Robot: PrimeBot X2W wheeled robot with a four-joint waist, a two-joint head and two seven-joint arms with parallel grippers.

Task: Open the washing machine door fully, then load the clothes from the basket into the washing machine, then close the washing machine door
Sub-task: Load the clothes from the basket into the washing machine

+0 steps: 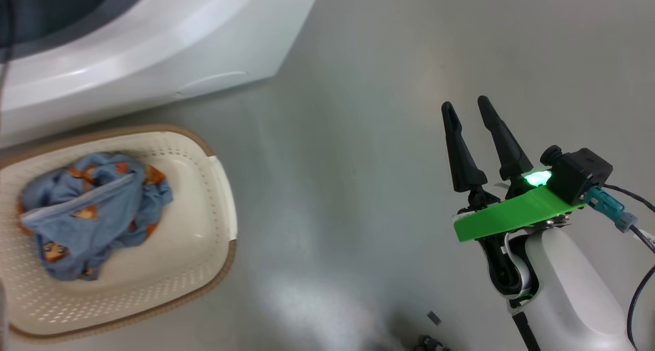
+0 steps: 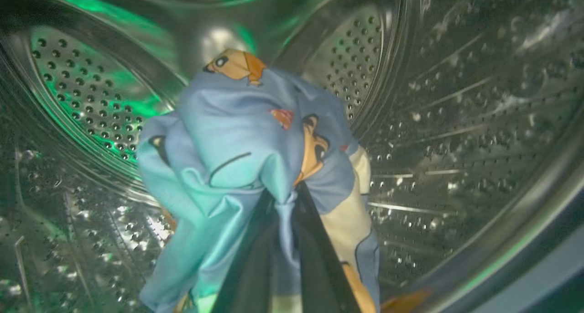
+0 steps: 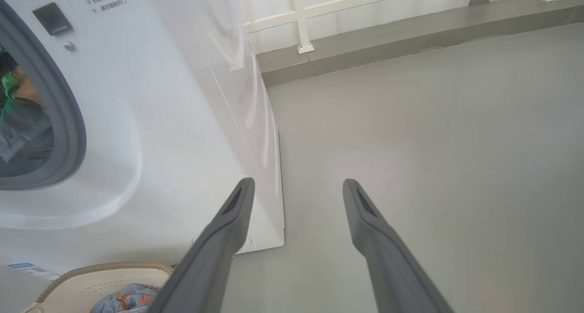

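Note:
Inside the steel drum (image 2: 456, 121) of the washing machine (image 1: 153, 49), my left gripper (image 2: 285, 203) is shut on a light blue garment (image 2: 242, 139) printed with orange cartoon figures, which hangs bunched from the fingertips. More of the clothes (image 1: 89, 213) lie crumpled in the cream basket (image 1: 204, 238) on the floor in front of the machine. My right gripper (image 1: 468, 108) hovers open over bare floor to the right of the basket, nothing between its fingers. In the right wrist view the gripper (image 3: 296, 185) points past the machine's front corner (image 3: 269, 167). The washing machine door is out of view.
Grey floor (image 1: 358, 161) stretches between the basket and my right arm. A raised grey kerb with a white railing (image 3: 365, 25) runs behind the machine. Small dark bits lie on the floor at the bottom of the head view (image 1: 432, 317).

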